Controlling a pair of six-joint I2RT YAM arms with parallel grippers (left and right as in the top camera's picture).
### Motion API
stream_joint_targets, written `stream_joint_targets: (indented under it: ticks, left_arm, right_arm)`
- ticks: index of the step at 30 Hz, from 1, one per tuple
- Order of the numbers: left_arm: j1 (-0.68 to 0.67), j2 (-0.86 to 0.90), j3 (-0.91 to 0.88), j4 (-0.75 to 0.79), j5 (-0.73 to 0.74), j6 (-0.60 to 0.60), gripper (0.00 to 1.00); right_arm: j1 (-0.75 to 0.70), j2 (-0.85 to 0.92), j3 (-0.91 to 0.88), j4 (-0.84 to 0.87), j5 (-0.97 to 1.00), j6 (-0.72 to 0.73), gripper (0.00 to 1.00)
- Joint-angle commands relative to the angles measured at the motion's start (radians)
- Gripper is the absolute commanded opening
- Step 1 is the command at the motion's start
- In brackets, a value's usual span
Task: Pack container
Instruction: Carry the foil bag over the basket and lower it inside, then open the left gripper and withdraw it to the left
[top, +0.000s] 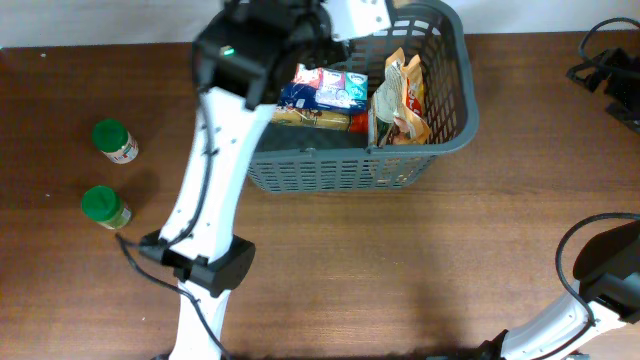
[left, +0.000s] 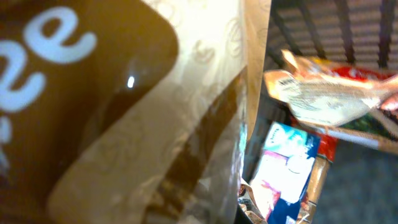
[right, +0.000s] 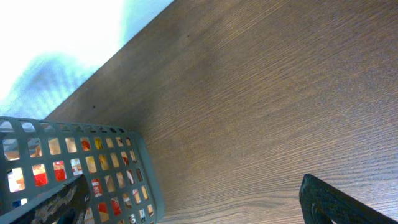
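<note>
Seemingly, brown packet (left: 124, 124) under left arm (top: 215, 150), over container (top: 330, 172).

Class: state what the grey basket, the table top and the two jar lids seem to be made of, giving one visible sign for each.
Basket: moulded plastic, matt grey, judging by its uniform slotted lattice walls. Table top: wood or wood-look laminate, brown with fine straight grain; which, the look leaves open. Jar lids: probably plastic, plain solid green and smooth.
</note>
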Motion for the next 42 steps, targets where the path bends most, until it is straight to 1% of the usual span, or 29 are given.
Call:
stream_joint_targets:
  ticks: [1, 4, 7, 13, 14, 18, 19, 23, 27, 31, 35, 38, 40, 41, 42]
  left_arm:
    - [0.013, 0.058, -0.157, 0.113, 0.023, 0.143, 0.02]
    - [0.013, 0.101, -0.227, 0.140, 0.021, 0.199, 0.02]
    - [0.013, 0.138, -0.257, 0.131, -0.003, 0.207, 0.02]
    - [0.017, 0.193, -0.273, 0.101, -0.131, 0.222, 0.02]
    - [0.019, 0.199, -0.273, 0.102, -0.141, 0.222, 0.06]
    - [0.028, 0.225, -0.273, 0.102, -0.159, 0.217, 0.31]
    - [0.028, 0.225, -0.273, 0.108, -0.167, 0.217, 0.99]
    - [0.014, 0.224, -0.258, 0.125, -0.167, 0.208, 0.99]
    - [-0.006, 0.224, -0.208, 0.133, -0.167, 0.131, 0.99]
    - [-0.016, 0.224, -0.119, 0.133, -0.166, 0.053, 0.99]
    - [-0.018, 0.222, 0.006, 0.131, -0.167, -0.070, 0.99]
    - [-0.013, 0.215, 0.113, 0.095, -0.167, -0.193, 0.99]
    - [-0.002, 0.211, 0.195, 0.045, -0.186, -0.272, 0.99]
    - [0.012, 0.205, 0.256, -0.010, -0.210, -0.328, 0.99]
    - [0.022, 0.202, 0.294, -0.053, -0.225, -0.346, 0.99]
  right_arm:
    - [0.005, 0.002, -0.005, 0.003, -0.002, -0.003, 0.99]
    - [0.005, 0.002, -0.005, 0.003, -0.002, -0.003, 0.99]
    - [0.005, 0.002, -0.005, 0.003, -0.002, -0.003, 0.99]
    - [0.005, 0.002, -0.005, 0.003, -0.002, -0.003, 0.99]
    - [0.005, 0.002, -0.005, 0.003, -0.002, -0.003, 0.99]
    - [0.005, 0.002, -0.005, 0.003, -0.002, -0.003, 0.99]
    - [0.005, 0.002, -0.005, 0.003, -0.002, -0.003, 0.99]
    - [0.005, 0.002, -0.005, 0.003, -0.002, -0.004, 0.99]
    - [0.005, 0.002, -0.005, 0.003, -0.002, -0.003, 0.99]
    - [0.005, 0.002, -0.005, 0.003, -0.002, -0.003, 0.99]
    - [0.005, 0.002, -0.005, 0.003, -0.002, -0.003, 0.99]
    - [0.005, 0.002, -0.005, 0.003, -0.002, -0.003, 0.99]
    - [0.005, 0.002, -0.005, 0.003, -0.002, -0.003, 0.99]
    - [0.005, 0.002, -0.005, 0.003, -0.002, -0.003, 0.99]
    - [0.005, 0.002, -0.005, 0.003, -0.002, -0.003, 0.99]
